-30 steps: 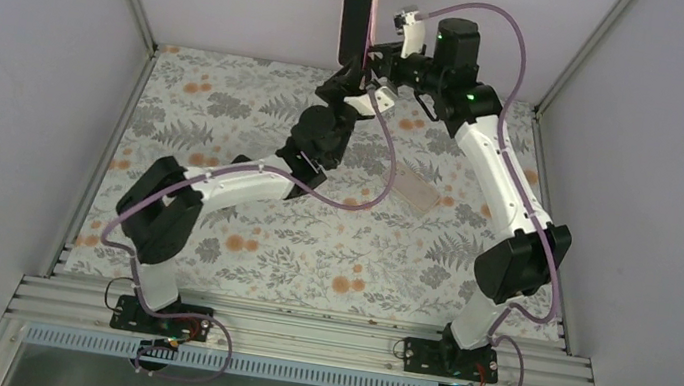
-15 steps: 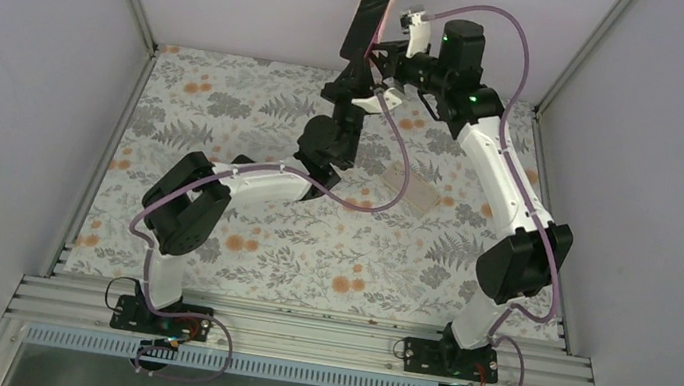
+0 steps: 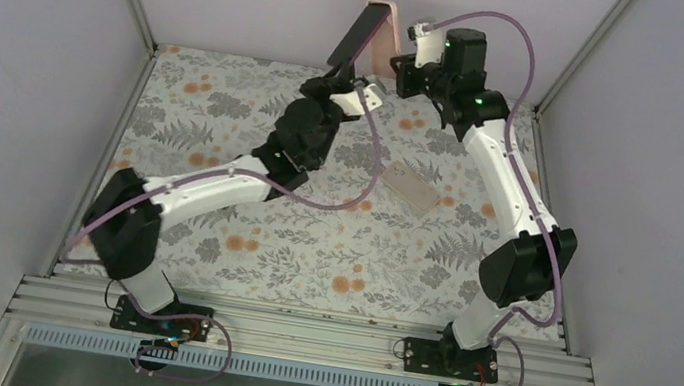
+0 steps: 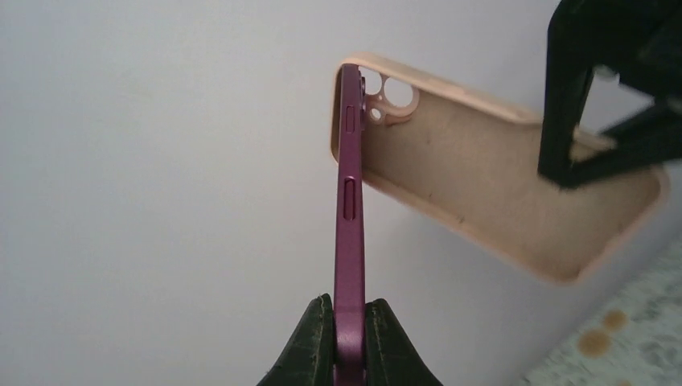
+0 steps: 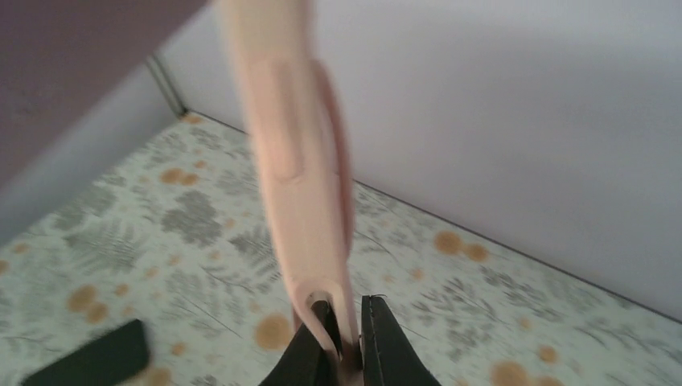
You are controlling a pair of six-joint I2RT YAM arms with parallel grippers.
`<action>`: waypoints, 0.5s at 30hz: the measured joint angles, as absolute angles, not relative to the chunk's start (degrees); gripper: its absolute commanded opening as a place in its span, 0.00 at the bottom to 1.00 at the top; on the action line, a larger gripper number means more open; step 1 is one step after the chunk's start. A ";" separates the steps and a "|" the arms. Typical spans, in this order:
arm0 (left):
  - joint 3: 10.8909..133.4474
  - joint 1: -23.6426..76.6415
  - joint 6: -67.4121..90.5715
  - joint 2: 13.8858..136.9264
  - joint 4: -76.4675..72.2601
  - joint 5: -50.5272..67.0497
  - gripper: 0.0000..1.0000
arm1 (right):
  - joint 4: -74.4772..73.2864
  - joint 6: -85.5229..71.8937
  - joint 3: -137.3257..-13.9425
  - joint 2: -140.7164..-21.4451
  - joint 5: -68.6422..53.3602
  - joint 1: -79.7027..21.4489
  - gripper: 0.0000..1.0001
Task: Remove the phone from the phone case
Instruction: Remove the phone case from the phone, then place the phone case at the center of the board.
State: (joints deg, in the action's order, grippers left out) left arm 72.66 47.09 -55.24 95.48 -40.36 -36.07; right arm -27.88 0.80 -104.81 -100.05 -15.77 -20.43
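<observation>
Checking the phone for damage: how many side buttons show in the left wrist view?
2, both on the near edge of the phone: a short button near the top, a longer button below it. The far edge is hidden.

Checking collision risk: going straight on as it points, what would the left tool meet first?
Probably the case: the phone gripped in the left tool has its far end at the case's camera corner. Behind that, the back wall; depth unclear.

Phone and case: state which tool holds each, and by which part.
Left tool pinches the phone across front and back, at the end away from its lenses. Right tool pinches the case at the end away from its cutout.
</observation>
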 measured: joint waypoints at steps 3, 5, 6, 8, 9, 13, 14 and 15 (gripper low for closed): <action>69.21 46.96 -53.39 89.10 -31.90 -32.73 0.02 | -30.39 4.25 -103.61 -98.98 -13.98 -18.26 0.03; 65.19 47.03 -54.15 85.69 -29.74 -32.67 0.02 | -33.45 6.68 -102.30 -98.26 -14.35 -16.21 0.03; 62.70 46.92 -55.18 84.42 -29.41 -32.97 0.02 | -35.05 7.88 -101.78 -98.15 -15.22 -15.16 0.03; 57.19 46.59 -57.67 82.70 -29.39 -34.11 0.02 | -38.61 10.39 -100.57 -98.08 -16.95 -13.37 0.03; 53.69 46.41 -59.22 82.24 -29.41 -35.00 0.02 | -40.93 11.86 -99.59 -98.08 -18.37 -12.53 0.03; 42.63 45.91 -63.33 82.30 -26.06 -37.12 0.02 | -48.10 17.10 -93.84 -98.08 -24.53 -12.08 0.03; 40.64 45.87 -63.86 82.43 -24.99 -37.74 0.02 | -49.82 18.46 -91.72 -98.04 -26.06 -12.47 0.03; 38.96 45.87 -64.20 82.65 -24.40 -38.44 0.02 | -51.48 19.64 -89.36 -97.97 -27.16 -12.93 0.04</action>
